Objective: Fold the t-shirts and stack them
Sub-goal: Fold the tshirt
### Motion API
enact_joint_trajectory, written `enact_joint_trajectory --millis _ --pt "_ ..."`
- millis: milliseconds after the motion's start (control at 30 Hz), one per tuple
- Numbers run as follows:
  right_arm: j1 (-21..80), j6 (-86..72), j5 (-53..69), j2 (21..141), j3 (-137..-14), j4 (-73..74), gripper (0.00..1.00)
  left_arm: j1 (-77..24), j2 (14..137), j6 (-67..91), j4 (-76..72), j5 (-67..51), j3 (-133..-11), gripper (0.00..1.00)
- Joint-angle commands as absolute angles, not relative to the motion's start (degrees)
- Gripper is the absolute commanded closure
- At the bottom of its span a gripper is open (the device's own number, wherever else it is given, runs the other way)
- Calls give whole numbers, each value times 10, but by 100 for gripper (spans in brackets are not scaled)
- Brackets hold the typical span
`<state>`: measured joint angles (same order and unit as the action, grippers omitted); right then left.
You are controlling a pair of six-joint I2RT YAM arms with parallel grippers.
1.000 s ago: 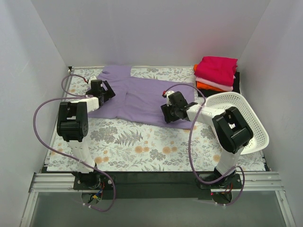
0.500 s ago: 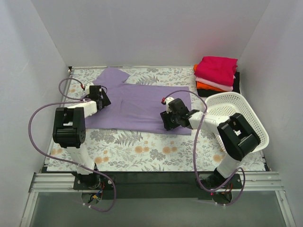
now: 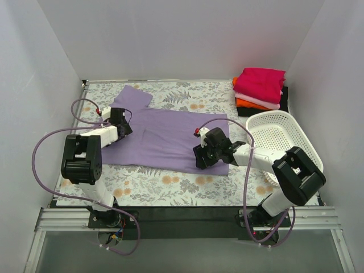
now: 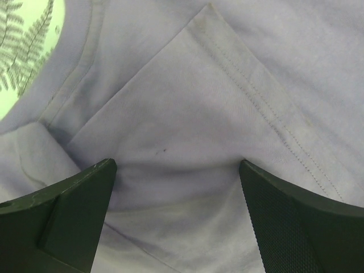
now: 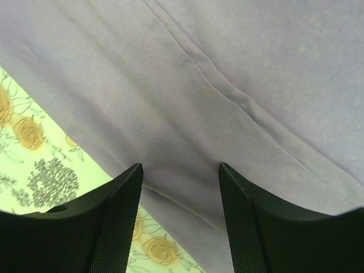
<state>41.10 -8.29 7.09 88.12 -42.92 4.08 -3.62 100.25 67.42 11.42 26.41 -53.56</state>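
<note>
We found the right pincer (image 5: 181,170) low over the near hem of the lavender t-shirt (image 3: 165,136). Its fingers were parted, with flat cloth filling the gap and nothing pinched. The flowered worktop (image 3: 170,182) showed just to the near side of it.

Farther off, the left pincer (image 4: 176,170) sat over the shoulder end, beside the collar band. It too was spread wide and gripping nothing, with a stitched sleeve edge lying just beyond its tips. The shirt lay spread between the two pincers, one sleeve angled out past the left one.

We judged the cloth light, limp and thin. It would drape and wrinkle rather than hold a crease, and it would slide easily over the printed surface. A single layer would be hard to nip from flat. The doubled seams at hem, sleeve and shoulder looked the firmest places to take hold, one corner per pincer.

Well beyond the right pincer and to its right, the folded stack (image 3: 260,85) waited with magenta on top. The white basket (image 3: 296,128) stood on the near side of the stack.
</note>
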Motion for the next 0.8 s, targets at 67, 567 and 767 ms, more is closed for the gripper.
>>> enact_joint_trajectory --millis 67,567,767 --pt "442 -119 104 868 -388 164 49 -78 970 700 303 305 -511 17" --pt "431 -112 -29 815 -541 189 44 -98 1124 568 196 306 -979 16" --pt "418 -110 -18 853 -567 157 45 -67 1299 539 109 224 -1096 16"
